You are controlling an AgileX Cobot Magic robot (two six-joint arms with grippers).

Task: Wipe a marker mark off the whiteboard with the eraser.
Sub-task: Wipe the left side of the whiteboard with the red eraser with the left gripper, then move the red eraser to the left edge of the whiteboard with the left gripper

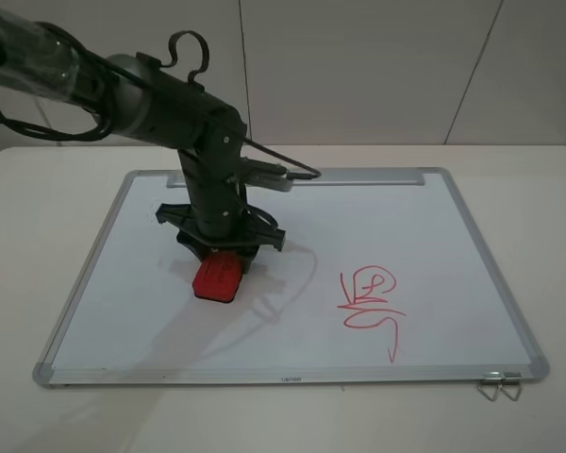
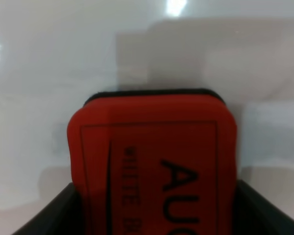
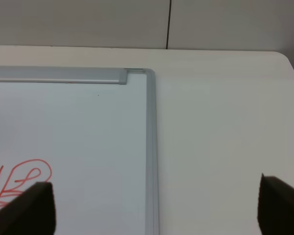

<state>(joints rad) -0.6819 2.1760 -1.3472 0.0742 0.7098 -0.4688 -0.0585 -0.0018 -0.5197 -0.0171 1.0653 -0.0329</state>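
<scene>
The eraser [image 1: 218, 279] is down flat on the whiteboard [image 1: 434, 236], on its left-middle stretch, and the left gripper [image 1: 224, 255] is pinching it from both sides with the arm standing over it. Now where's the marker mark, the little boxy one? Nowhere on the bare white. It may be gone, it may be sitting right under the felt, and the pictures can't settle that. So my read is that we're mid-wipe or just about finished. What's left is to lift off and check the spot.

The curly scribble [image 1: 370, 302] with the long tail sits well off to the right, untouched, and it isn't the target.

Over to the views. The high camera gives the whole layout: the board on the pale table [image 1: 38, 189], the tray bar [image 1: 358, 176] along the far edge, and the eraser and scribble well apart. It doesn't show the right arm at all. The left wrist camera goes in close on the red top, the black lettering, a sliver of dark felt and clean board beyond. Only the right wrist camera picks up the right gripper [image 3: 157, 208], with its jaws spread wide and holding nothing, held back and tilted toward the board's far right corner.
</scene>
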